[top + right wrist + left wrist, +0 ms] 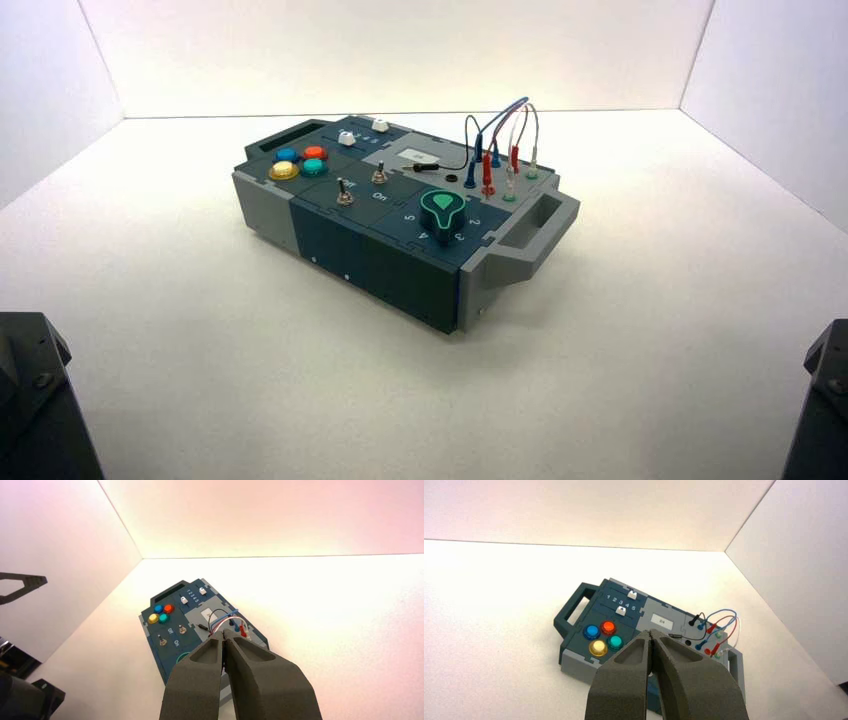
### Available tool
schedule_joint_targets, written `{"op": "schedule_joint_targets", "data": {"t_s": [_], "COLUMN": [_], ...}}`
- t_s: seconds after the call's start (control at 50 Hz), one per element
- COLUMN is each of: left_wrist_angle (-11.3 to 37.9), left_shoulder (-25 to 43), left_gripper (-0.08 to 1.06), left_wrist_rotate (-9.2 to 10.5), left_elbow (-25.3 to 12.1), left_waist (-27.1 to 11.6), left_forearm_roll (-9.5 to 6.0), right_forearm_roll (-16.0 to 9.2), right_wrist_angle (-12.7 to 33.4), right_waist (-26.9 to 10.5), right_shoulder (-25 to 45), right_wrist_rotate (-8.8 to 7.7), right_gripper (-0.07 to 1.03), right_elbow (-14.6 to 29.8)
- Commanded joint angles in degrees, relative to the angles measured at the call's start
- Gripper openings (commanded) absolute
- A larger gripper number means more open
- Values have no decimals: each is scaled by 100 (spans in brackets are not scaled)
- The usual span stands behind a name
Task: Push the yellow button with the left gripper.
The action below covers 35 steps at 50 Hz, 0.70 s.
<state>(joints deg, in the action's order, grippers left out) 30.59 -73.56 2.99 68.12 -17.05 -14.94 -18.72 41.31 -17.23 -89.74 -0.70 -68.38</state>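
My left gripper (651, 636) hangs above and well short of the box (380, 255), fingertips pressed together on nothing; my right gripper (223, 637) is likewise closed and empty, held back on its own side. The yellow button (598, 647) sits at the near-left corner of the four-button cluster at the box's left end, just beside the blue button (591, 631) and the teal button (615, 641), with the orange-red button (608, 627) diagonally behind it.
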Motion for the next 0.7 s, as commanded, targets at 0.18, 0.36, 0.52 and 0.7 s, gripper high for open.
{"op": "schedule_joint_targets", "data": {"t_s": [0.18,0.36,0.52,0.7], "left_wrist_angle": [-44,-44,-53,-132], "left_shoulder": [519,1257,2004,2733], "left_gripper": [-3,-3,-3,-3], "left_wrist_rotate": [0,-70,-185,-272], "left_elbow": [-360,-606,-809,-993], "left_waist": [0,0,0,0], "left_forearm_roll": [-9,0,18,26], "right_forearm_roll": [-26,-18,-26,-26], "right_wrist_angle": [-44,-44,-44,-35], "right_waist": [-18,-18,-18,-18], "right_shoulder": [220,220,220,220], "right_wrist_rotate": [0,-9,-9,0], "right_gripper": [-2,-2,-2,-2], "right_elbow": [132,141,141,149]}}
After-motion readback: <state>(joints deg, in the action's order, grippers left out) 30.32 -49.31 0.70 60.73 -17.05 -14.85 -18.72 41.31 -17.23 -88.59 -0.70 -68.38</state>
